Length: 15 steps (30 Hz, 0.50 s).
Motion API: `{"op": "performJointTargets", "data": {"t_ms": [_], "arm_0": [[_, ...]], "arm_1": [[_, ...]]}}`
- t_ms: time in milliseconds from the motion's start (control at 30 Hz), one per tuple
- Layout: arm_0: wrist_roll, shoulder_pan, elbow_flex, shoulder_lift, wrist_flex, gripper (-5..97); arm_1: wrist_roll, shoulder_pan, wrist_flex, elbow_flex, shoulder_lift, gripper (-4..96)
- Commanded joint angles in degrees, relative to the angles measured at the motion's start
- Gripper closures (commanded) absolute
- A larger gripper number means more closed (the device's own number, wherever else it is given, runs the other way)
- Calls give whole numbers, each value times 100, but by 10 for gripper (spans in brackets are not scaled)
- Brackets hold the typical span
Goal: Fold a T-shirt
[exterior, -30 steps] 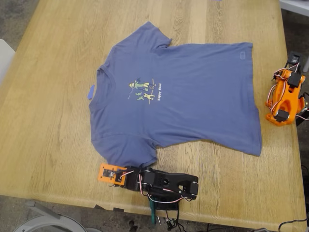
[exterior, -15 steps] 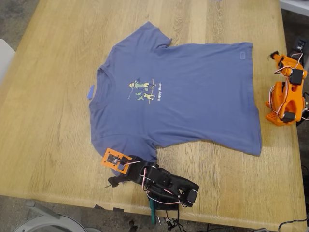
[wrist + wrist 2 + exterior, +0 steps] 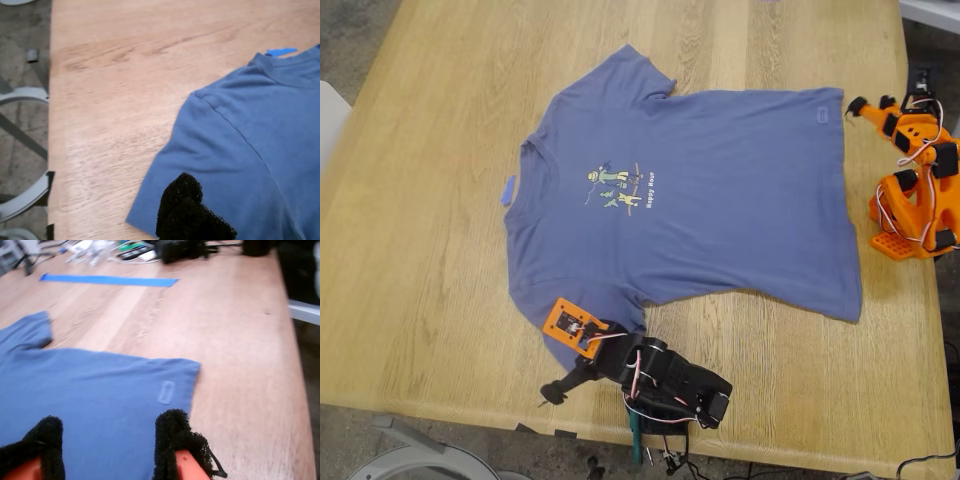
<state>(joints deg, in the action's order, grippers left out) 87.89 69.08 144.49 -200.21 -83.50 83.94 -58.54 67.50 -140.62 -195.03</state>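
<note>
Both arms moved (T-shirt (image 3: 700, 190) unmoved).

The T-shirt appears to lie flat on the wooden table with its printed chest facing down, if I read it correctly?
Not quite: the T-shirt does lie flat on the wooden table, but its printed chest faces up. The exterior view shows the cartoon figures and lettering.
</note>
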Motion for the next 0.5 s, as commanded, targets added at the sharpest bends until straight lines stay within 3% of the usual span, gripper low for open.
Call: {"op": "performJointTargets", "data": {"t_ms": [0,233,467], "arm_0": [[0,132,-1143,-62,-202,334],[-9,316,-2057,932,571,322],[448,360,-2716,1854,1248,303]], "arm_1": [[176,527,413,642,-9,612],[369,1978,1424,1538,18,612],[404,2804,1371,1687,202,602]]}}
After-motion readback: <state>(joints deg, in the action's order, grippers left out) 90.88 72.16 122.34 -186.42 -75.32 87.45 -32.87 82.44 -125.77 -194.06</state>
